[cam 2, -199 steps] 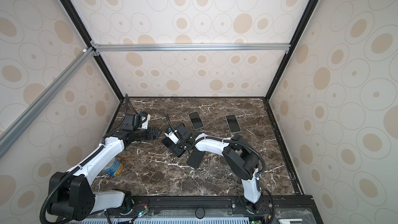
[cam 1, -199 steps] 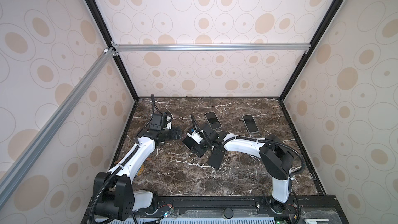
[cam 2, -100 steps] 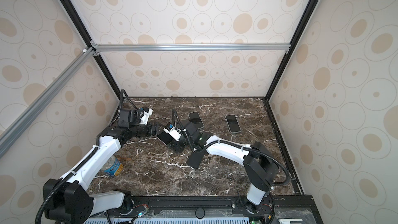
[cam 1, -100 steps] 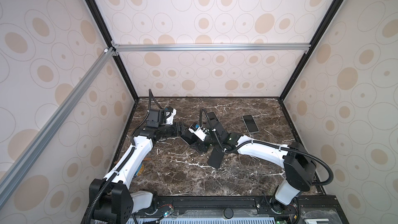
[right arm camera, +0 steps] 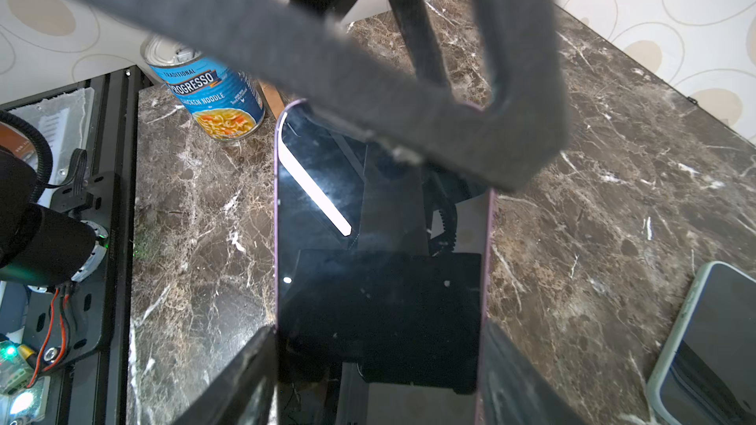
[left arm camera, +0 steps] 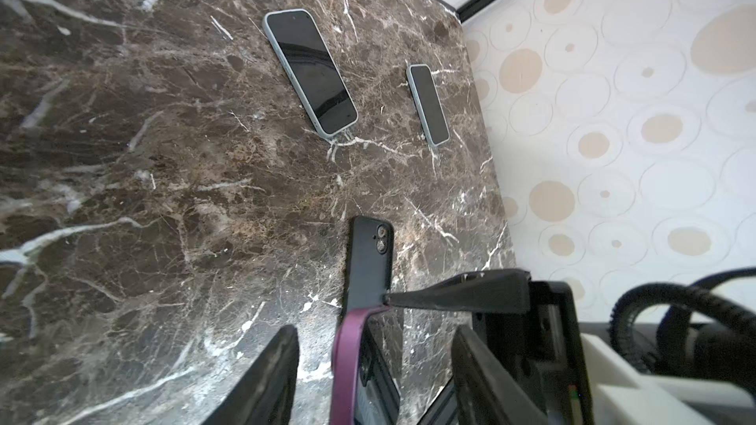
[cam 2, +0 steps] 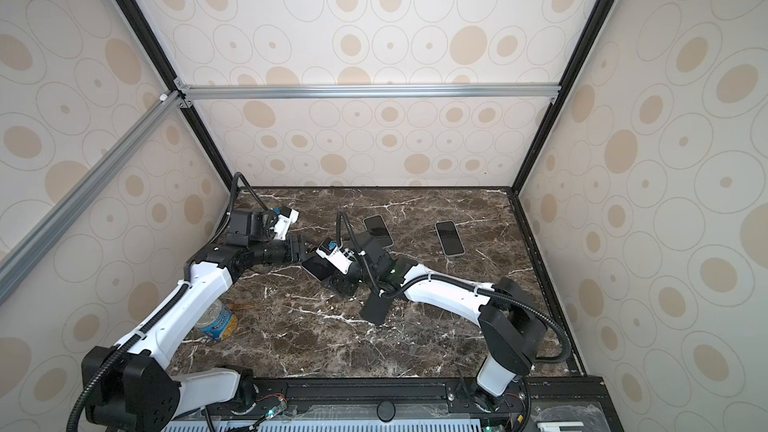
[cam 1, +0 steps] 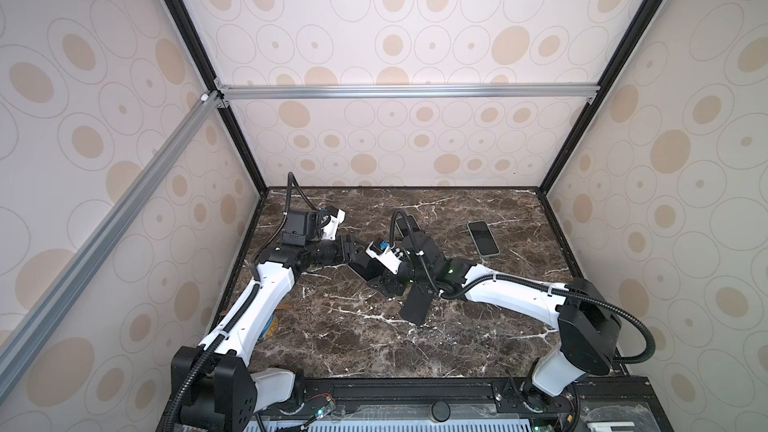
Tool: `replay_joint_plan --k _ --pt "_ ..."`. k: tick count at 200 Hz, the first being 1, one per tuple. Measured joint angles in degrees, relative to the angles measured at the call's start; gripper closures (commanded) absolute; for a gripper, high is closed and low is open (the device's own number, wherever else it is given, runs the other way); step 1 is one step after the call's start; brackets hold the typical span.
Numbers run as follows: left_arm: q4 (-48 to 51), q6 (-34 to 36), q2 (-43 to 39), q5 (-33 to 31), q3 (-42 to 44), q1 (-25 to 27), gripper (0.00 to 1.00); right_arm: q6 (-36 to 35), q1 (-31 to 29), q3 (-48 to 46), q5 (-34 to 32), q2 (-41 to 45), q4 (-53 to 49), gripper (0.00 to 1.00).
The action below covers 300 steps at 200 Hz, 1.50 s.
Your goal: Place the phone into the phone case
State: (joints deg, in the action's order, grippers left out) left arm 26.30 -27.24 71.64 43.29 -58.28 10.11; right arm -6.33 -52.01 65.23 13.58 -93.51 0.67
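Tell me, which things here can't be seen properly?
Purple-edged phone: its far end, in the right wrist view, lies behind one of the blurred left fingers; contact unclear.
Black case: one end hidden behind that phone, left wrist view.
Soup can: mostly under the left arm in a top view.
Cased phone: cut off by the right wrist view's edge.

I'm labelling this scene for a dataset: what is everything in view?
phone: one, purple-edged, held in the right gripper
case: one, black, flat on mid-table
cased phones: two, pale blue-green, face up at the table's back
can: one, blue soup label, front left, under the left arm
table: one, dark brown marble
walls: beige, dotted, three sides
left gripper: black, open around the phone's end
right gripper: black, shut on the phone
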Motion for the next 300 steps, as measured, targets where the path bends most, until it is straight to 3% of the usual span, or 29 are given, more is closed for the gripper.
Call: replay_joint_plan --k 42,64,101,115,129,150,165,230,273,300 --pt "0.8 0.3 -1.9 1.0 1.2 0.0 0.56 0.0 0.0 -0.1 0.0 0.1 1.2 0.49" --pt "1.5 0.8 -2.8 1.3 2.1 0.0 0.66 0.0 0.0 -0.2 0.1 0.6 1.5 0.49" --pt "2.0 0.8 -3.9 2.0 2.8 0.0 0.99 0.0 0.0 -0.3 -0.3 1.3 1.5 0.48" --pt "1.8 0.9 -4.7 2.3 2.9 0.0 1.0 0.0 -0.2 -0.4 -0.3 1.3 1.8 0.47" --pt "1.6 0.5 -5.3 2.6 3.0 0.0 1.0 -0.2 -0.4 -0.4 -0.6 1.8 2.0 0.37" --pt "0.7 -0.7 -6.3 3.0 3.0 0.0 1.0 0.2 -0.6 -0.9 -1.7 3.0 2.5 0.09" --pt "-0.3 -2.0 -7.0 2.3 3.0 0.0 1.0 1.0 -0.7 -1.4 -3.5 4.8 3.4 0.0" --pt "-16.7 -13.1 -16.6 2.5 6.9 -0.1 1.0 9.1 1.4 -3.9 -4.1 16.6 8.1 0.01" --pt "-28.3 -18.9 -19.6 5.7 7.6 -0.1 1.0 21.2 8.0 -10.5 3.4 22.5 18.1 0.21" --pt "-38.1 -24.5 -20.0 8.9 10.4 -0.1 1.0 26.4 9.0 -11.3 7.8 22.8 22.2 0.3"
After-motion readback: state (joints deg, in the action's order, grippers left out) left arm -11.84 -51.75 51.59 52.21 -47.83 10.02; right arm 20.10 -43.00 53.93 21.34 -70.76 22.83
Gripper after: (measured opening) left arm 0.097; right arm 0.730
